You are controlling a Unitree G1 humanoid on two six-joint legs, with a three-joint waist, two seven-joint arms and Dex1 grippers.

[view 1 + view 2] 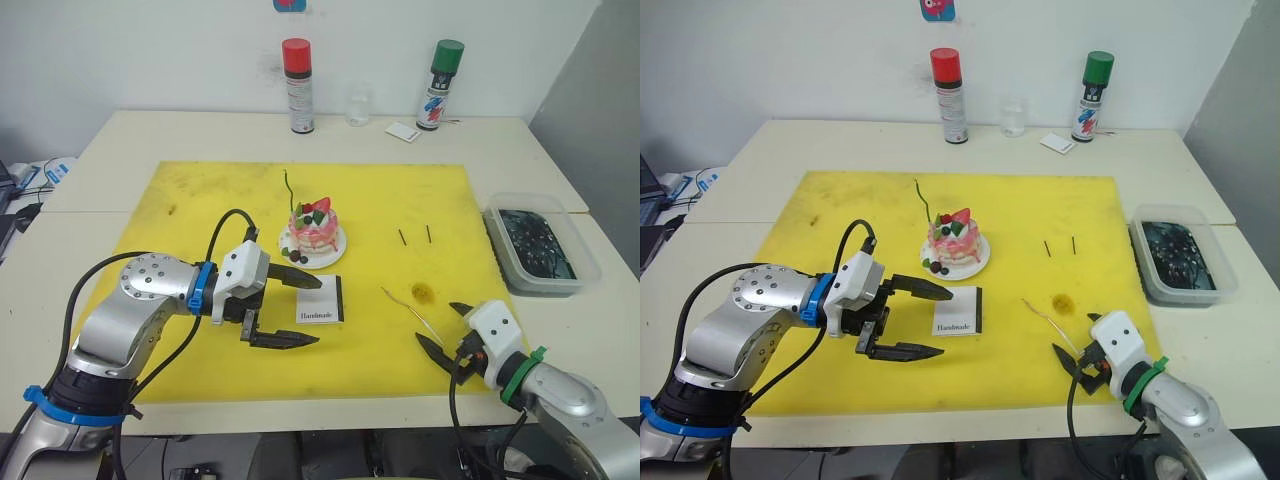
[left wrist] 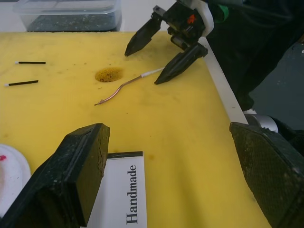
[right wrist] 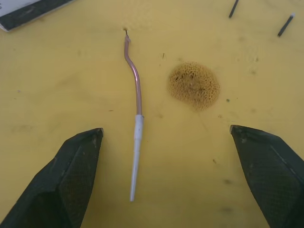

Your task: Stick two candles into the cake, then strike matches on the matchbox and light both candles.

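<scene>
Looks thin, light and snappable, that loose candle (image 3: 136, 118) flat on the yellow mat (image 1: 200, 200) between the wide-open right gripper (image 1: 447, 327) fingers, so probably best pinched gently by the white end; left gripper (image 1: 295, 310) gaping wide beside the matchbox (image 1: 322, 300).

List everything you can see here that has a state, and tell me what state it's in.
First candle: standing in the cake.
Second candle: lying loose on the yellow mat.
Matches: two, lying on the mat, untouched.
Matchbox: lying flat, on the mat just ahead of the left gripper's fingers.
Left gripper: open.
Right gripper: open, straddling the second candle.
Spray cans: upright, capped.
Plastic tub: no lid, dark contents.
</scene>
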